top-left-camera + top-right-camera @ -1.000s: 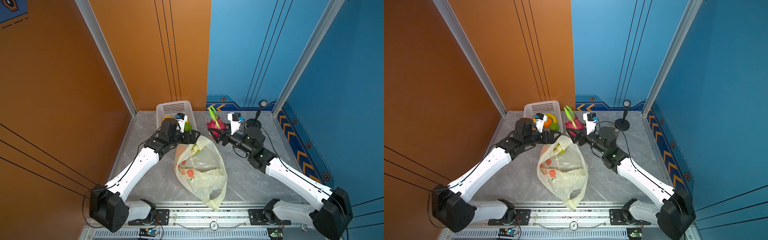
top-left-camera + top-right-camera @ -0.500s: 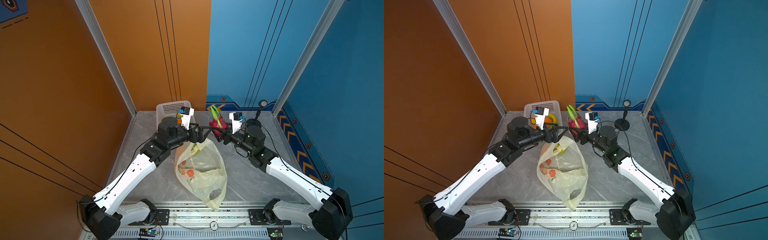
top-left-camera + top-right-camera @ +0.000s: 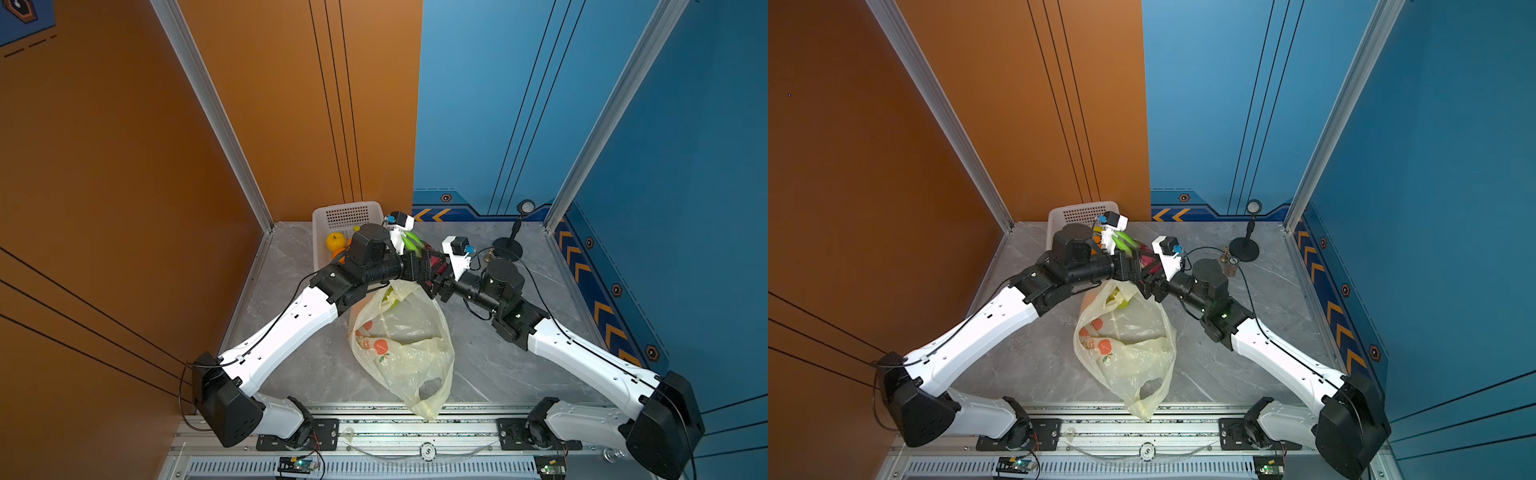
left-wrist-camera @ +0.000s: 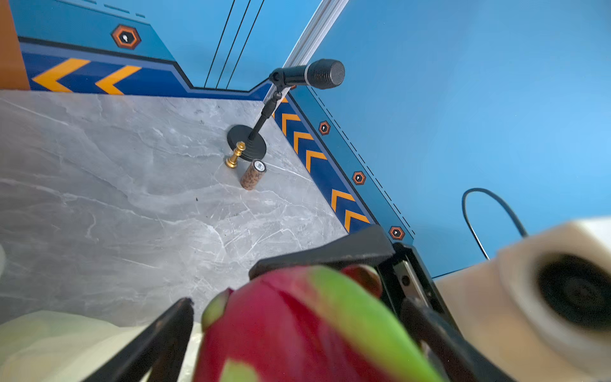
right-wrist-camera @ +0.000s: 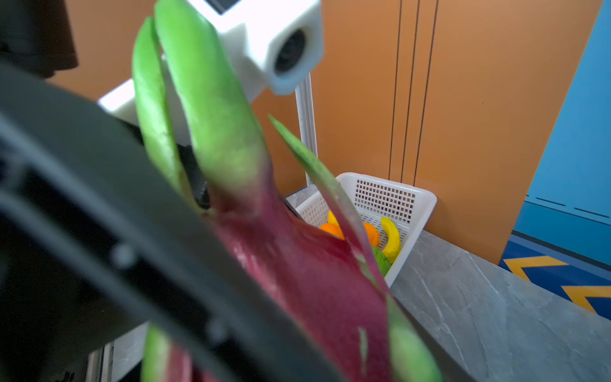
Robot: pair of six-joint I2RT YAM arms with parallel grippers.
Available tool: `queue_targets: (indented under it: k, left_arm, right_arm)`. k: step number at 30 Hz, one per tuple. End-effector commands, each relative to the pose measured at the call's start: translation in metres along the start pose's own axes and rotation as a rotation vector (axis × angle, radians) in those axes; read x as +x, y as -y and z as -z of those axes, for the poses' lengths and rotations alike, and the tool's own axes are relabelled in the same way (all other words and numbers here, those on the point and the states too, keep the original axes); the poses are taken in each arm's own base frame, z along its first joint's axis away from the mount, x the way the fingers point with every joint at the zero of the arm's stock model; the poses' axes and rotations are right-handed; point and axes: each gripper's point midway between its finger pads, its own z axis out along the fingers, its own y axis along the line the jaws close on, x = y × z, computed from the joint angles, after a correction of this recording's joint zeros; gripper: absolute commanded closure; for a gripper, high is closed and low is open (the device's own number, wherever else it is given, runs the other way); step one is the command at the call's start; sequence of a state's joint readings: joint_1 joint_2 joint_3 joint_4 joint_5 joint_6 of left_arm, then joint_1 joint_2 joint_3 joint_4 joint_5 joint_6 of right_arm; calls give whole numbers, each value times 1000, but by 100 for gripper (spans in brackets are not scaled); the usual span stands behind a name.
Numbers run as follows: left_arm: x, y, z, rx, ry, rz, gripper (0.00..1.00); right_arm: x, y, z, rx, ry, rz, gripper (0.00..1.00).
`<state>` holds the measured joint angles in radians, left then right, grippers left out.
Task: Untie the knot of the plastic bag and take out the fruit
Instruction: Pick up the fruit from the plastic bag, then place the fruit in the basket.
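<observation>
Pink and green: the dragon fruit (image 3: 438, 262) is held aloft just above the gaping mouth of the plastic bag (image 3: 407, 345), between the two arms. It is clamped by the right gripper (image 3: 434, 283), its jaws set partway apart on the red body. The left gripper (image 4: 297, 317) is spread wide around the same fruit from the opposite side, and contact cannot be confirmed. A hand-over toward the white basket (image 3: 349, 210) is judged to be under way. No knot can be made out, so the untying is taken as done.

The fruit is reckoned firm and fairly light, smooth-skinned and tapered, so a slip is possible. The thick body should be gripped, never the bendy green tips. The bag is thin, crinkly and limp. It may be dragged up with whatever is lifted, so its rim should be pinned.

Counted now: one dragon fruit in the air. One yellow-green piece (image 3: 388, 296) is seen at the bag's mouth, and anything deeper is hidden. In the basket, two oranges (image 5: 372, 233), one banana (image 5: 391, 241) and one green piece (image 5: 382, 261) are seen in the right wrist view.
</observation>
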<state>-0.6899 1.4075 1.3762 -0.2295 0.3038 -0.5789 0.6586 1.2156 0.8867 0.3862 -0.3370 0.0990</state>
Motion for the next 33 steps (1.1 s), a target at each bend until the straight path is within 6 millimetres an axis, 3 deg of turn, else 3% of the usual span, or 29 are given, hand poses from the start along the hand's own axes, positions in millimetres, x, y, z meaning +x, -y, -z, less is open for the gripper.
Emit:
queue_targets:
  k: [1, 5, 10, 15, 20, 25, 33]
  left_arm:
    - [15, 4, -2, 14, -72, 21, 12]
    - [12, 3, 3, 14, -57, 26, 33]
    - [-6, 0, 15, -9, 5, 3, 46]
    - [-42, -30, 36, -119, 117, -6, 53]
    - [-81, -78, 56, -244, 227, 1, 55]
    - [-104, -143, 67, -389, 272, 64, 55]
    - [-135, -240, 61, -562, 301, 160, 56]
  right_arm:
    - [-32, -7, 3, -9, 116, 77, 53]
    - [-29, -5, 1, 2, 105, 71, 49]
    - [-26, -7, 4, 16, 85, 57, 14]
    - [-30, -4, 12, 48, 80, 30, 0]
    - [-35, -4, 18, 64, 88, 9, 0]
    - [-32, 0, 20, 89, 57, -20, 0]
    - [-18, 13, 16, 161, -49, -99, 1]
